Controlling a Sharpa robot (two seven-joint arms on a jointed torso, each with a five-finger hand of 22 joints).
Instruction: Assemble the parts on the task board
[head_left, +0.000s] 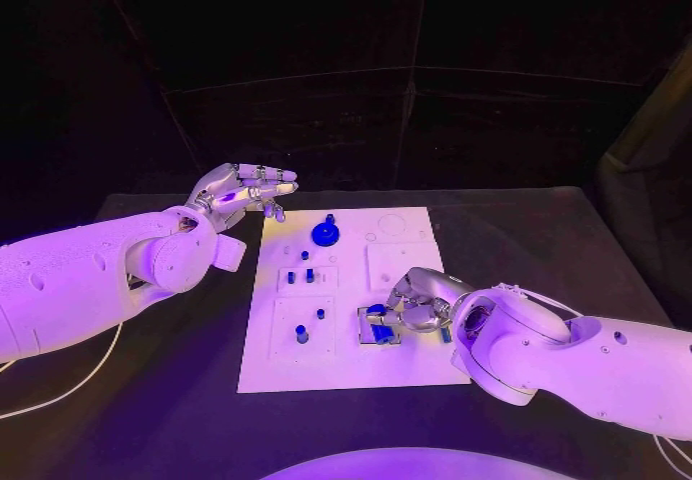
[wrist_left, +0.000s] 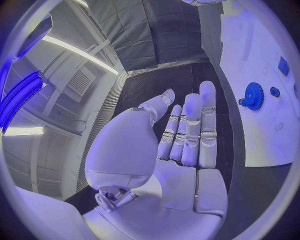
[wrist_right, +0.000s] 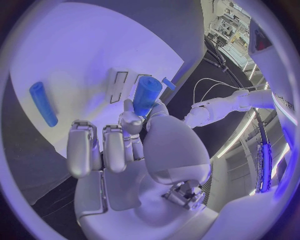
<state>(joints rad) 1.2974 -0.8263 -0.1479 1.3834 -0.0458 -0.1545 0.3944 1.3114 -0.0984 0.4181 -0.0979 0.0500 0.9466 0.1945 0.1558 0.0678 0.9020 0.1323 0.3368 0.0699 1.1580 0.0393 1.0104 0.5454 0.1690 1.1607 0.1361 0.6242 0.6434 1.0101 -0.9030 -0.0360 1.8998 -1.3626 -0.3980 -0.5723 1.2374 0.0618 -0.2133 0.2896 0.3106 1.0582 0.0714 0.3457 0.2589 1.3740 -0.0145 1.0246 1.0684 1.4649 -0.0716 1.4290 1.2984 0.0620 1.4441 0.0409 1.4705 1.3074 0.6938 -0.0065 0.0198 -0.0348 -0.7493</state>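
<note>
Right hand (wrist_right: 134, 145) pinches blue cylinder (wrist_right: 146, 95) roughly level over task board (wrist_right: 94, 45)

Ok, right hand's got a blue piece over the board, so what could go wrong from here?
The right hand pinches the blue cylinder around its middle, between fingertips, so it might tilt or slip before seating. That hand hangs low over the task board, close to other parts such as the loose blue rod, and could nudge them. The left hand hovers open by the board's far corner, near the blue gear; any sweep could knock it.
</note>
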